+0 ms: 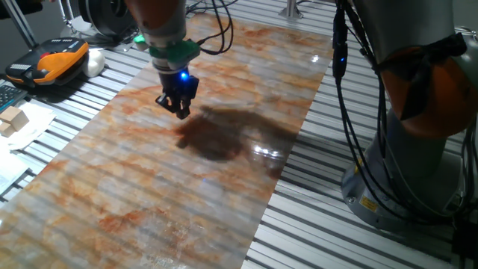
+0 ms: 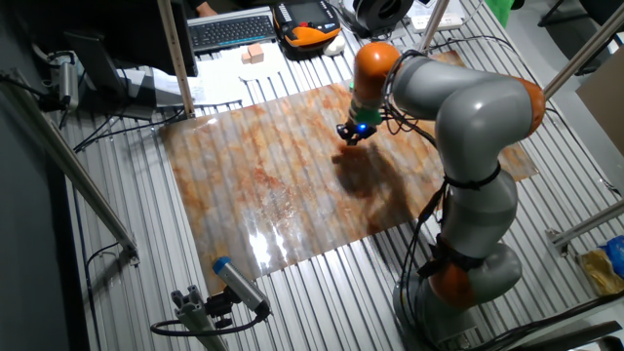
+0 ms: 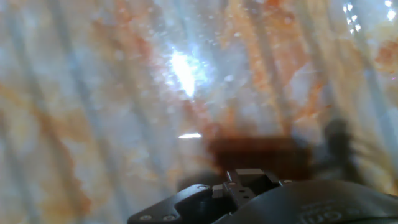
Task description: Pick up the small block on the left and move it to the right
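My pincer hangs just above the marbled sheet on the desk; I cannot tell whether it is clenched or grasping. The small block shows nowhere near it.

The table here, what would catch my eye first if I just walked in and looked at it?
Probably the big marbled orange-and-white sheet covering the slatted table, with the robot's dark gripper hanging just above it, a blue light glowing on its wrist. Next, the bulky grey and orange arm bending over from the right. Off the sheet, in the far corner, sit an orange and black handset and pale wooden blocks on white paper.
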`<state>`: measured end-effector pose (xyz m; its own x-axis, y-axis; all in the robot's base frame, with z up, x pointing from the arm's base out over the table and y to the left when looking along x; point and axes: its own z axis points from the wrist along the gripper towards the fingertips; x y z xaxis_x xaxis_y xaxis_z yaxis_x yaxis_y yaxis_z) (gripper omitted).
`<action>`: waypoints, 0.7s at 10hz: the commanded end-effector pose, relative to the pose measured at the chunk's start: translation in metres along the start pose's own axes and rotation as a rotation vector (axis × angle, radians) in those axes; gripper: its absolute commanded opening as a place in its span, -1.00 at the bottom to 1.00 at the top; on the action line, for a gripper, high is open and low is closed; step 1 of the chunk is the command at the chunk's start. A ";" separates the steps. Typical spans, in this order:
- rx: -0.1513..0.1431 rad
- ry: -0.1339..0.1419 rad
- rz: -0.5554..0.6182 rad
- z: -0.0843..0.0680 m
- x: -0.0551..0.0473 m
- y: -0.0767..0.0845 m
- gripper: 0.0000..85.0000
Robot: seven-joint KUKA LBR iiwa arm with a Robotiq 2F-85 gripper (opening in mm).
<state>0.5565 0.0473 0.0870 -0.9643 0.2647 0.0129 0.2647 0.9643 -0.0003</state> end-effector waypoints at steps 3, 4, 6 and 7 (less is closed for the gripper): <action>0.007 0.013 0.008 -0.013 0.006 0.029 -1.00; 0.005 0.013 0.009 -0.015 0.009 0.037 -1.00; 0.009 0.010 0.020 -0.015 0.016 0.057 -1.00; 0.014 0.009 0.029 -0.016 0.020 0.067 -1.00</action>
<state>0.5550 0.1158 0.1038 -0.9558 0.2932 0.0218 0.2929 0.9560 -0.0164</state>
